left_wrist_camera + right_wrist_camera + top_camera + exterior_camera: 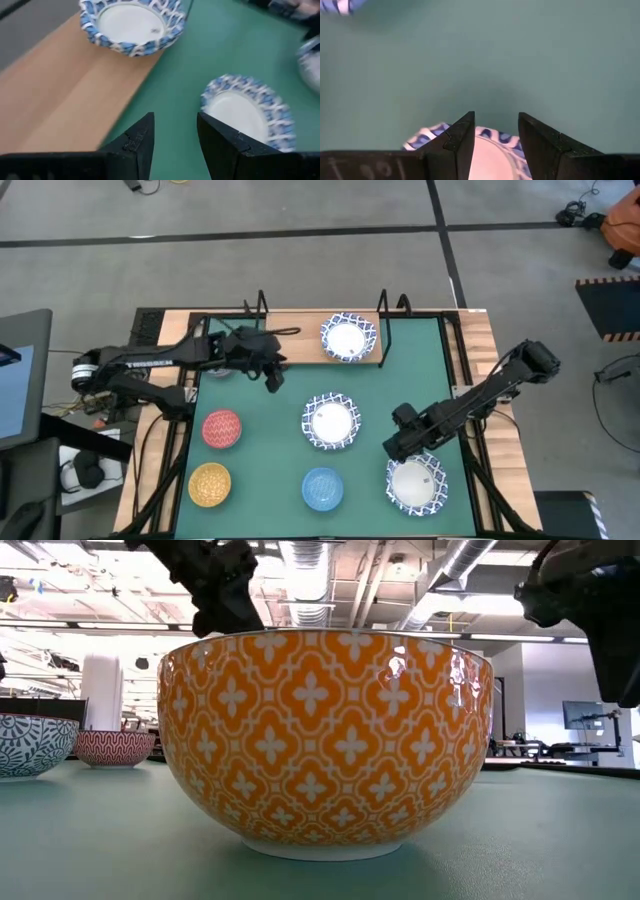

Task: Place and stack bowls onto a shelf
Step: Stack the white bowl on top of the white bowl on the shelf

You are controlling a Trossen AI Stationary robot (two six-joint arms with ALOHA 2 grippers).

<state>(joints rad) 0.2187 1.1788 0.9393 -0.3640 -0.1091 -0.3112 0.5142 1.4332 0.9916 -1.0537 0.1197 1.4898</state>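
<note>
The shelf, a light-wood board in a black frame, stands at the mat's far edge. One white bowl with a blue lattice rim rests on its right end. A second sits mid-mat, and a third sits at the near right. The red and yellow bowls stand on the mat's near left, the blue bowl at its near middle. My left gripper hangs open above the mat by the shelf's near edge. My right gripper points down, open, above the third bowl's far rim.
The green mat covers most of the table. The shelf's black upright posts rise at its far corners. In the low view the yellow bowl fills the front, with a grey-blue patterned bowl far left.
</note>
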